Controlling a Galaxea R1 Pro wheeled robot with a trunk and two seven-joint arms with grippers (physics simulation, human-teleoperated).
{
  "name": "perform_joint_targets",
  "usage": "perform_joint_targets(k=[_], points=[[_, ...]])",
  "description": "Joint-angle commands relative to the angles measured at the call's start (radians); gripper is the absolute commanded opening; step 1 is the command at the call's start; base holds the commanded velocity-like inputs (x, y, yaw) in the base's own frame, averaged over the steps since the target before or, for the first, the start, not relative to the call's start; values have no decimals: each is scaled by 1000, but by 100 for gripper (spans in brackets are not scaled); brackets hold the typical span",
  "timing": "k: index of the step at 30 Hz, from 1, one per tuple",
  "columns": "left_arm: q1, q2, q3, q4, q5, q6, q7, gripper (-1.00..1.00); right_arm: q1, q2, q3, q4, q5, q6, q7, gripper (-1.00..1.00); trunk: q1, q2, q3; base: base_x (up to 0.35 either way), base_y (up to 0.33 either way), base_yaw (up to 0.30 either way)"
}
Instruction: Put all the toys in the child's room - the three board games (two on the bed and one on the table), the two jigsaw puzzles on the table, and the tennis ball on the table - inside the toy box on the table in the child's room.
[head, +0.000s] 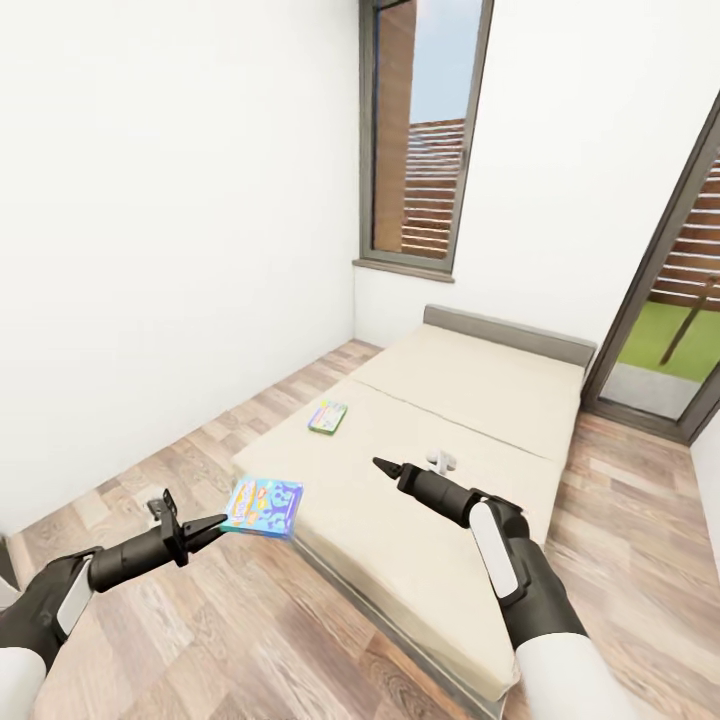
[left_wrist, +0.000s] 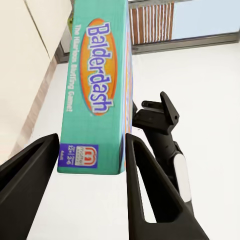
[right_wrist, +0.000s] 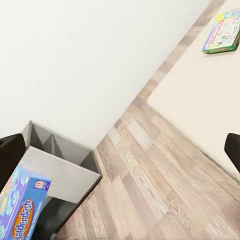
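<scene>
The left end effector (head: 205, 528) grips the blue board game (head: 263, 506) by its edge, held over the wood floor (head: 250, 620) just off the bed's (head: 440, 520) near corner. The right end effector (head: 385, 465) hovers over the mattress, fingers wide apart. Farther up, the green-bordered board game (head: 327, 417) lies near the bed's left edge.

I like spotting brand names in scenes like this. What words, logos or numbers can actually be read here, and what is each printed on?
"Balderdash": orange oval on the teal edge of the blue board game box between the left gripper's fingers; again on its blue face in the right wrist view.
"The Hilarious Bluffing Game!": same teal edge.
Blue corner patch with red logo: print too small to read.
Green-bordered game box on the cream bed: too blurred to read.
</scene>
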Motion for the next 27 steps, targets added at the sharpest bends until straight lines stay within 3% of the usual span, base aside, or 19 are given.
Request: perform_joint_targets(k=[1,27], points=[[-1,0,1,0,4,12,-3,-100,-1,3,-4,-1,-3,8,2,100,-4,6,2,0,0,290],[-1,0,1,0,3,11,-3,-100,-1,7,-4,5,-2,8,-4,100,-103,188,83,0,0,290]])
